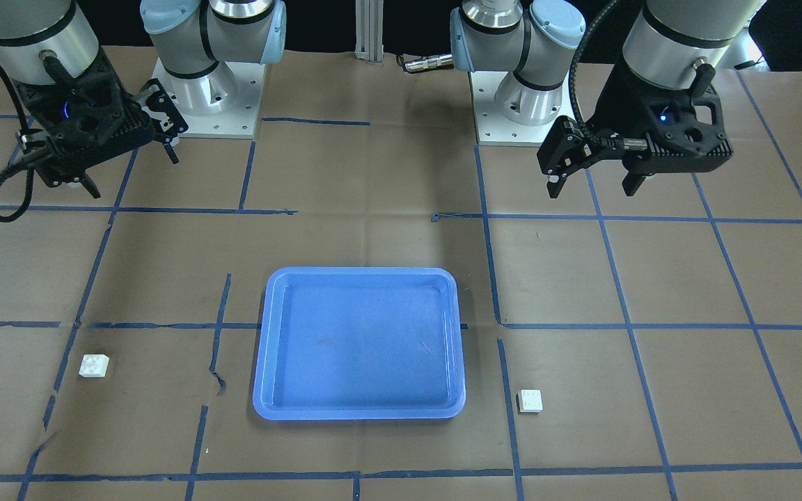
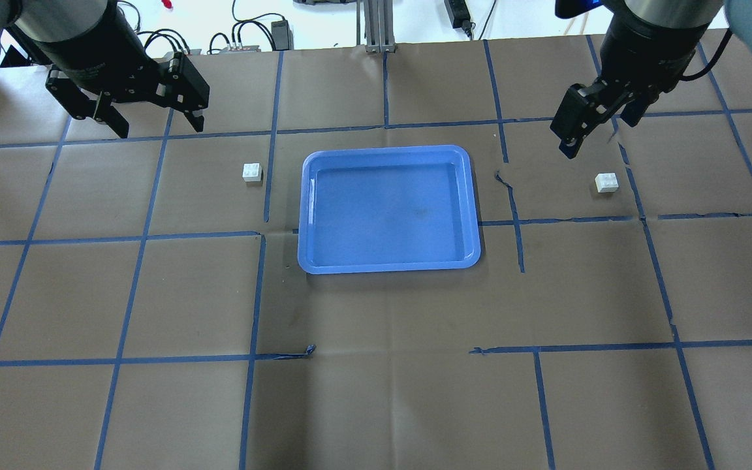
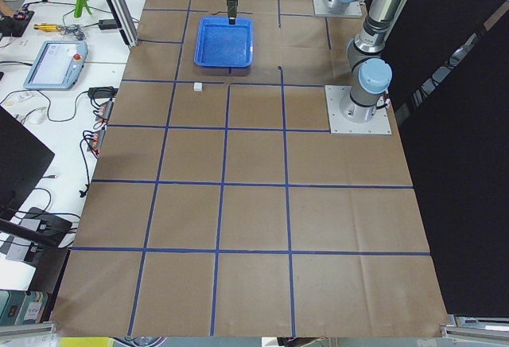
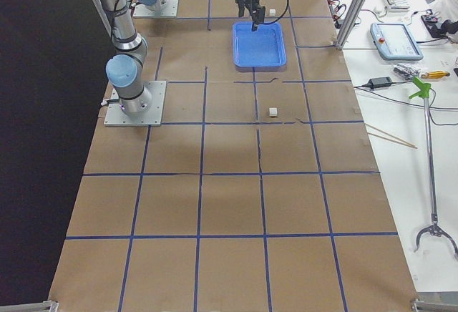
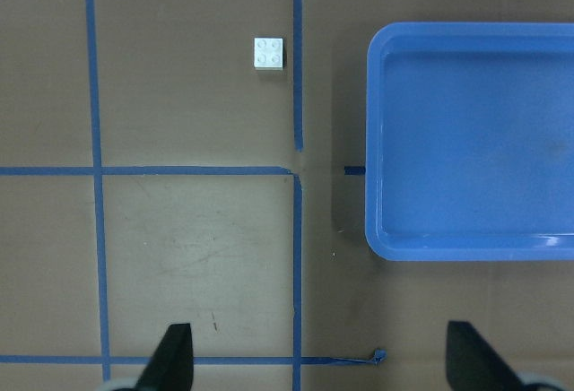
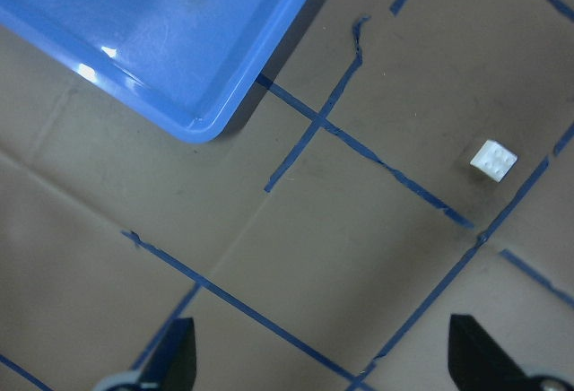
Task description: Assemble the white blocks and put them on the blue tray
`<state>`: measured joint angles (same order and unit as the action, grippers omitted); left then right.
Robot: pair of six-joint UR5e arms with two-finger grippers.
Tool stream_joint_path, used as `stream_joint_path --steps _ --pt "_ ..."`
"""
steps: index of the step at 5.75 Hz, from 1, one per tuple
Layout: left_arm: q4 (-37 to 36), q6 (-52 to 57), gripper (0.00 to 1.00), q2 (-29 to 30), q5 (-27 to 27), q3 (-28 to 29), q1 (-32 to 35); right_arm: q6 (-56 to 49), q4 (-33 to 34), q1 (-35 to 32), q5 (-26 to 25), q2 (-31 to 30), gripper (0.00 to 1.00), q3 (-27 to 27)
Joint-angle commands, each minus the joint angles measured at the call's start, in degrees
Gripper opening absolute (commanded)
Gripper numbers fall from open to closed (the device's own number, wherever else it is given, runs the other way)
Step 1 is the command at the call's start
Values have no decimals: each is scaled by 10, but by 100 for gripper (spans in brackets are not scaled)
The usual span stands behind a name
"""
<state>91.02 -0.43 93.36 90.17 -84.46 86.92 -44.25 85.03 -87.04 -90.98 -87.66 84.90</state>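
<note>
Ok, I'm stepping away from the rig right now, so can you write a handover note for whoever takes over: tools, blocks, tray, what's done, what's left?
Left tool: open, holding nothing, above the table and clear of the left white block.
Right tool: open, holding nothing, above the table near the right white block, not touching it.
Blocks: both lie studs up on the table, one on each side of the blue tray, apart from it and not joined.
Done: nothing yet; neither block is on the tray.
Left: pick up both blocks, press them together, set the pair on the tray.
</note>
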Motion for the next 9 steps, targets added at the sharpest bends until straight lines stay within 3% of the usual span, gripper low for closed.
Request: stream_joint_path --steps 1,3,4,5,7,8,9 --pt "-2 2 99 72 -3 -11 -3 -305 12 59 4 10 100 4" --pt "-119 12 99 85 -8 -94 0 -576 32 134 6 39 100 -2" --pt "-288 13 99 96 -8 -155 -1 -667 40 179 20 63 100 -10" --pt "-397 17 99 114 -9 -185 -3 -725 41 223 84 91 100 -20" --pt "-416 47 99 214 -8 -178 -4 -773 60 254 202 163 100 -20" --pt "-497 58 99 245 -8 -178 -4 -807 61 275 243 206 100 -18" --pt "-521 56 99 269 -9 -173 -4 -819 62 299 278 253 100 -17"
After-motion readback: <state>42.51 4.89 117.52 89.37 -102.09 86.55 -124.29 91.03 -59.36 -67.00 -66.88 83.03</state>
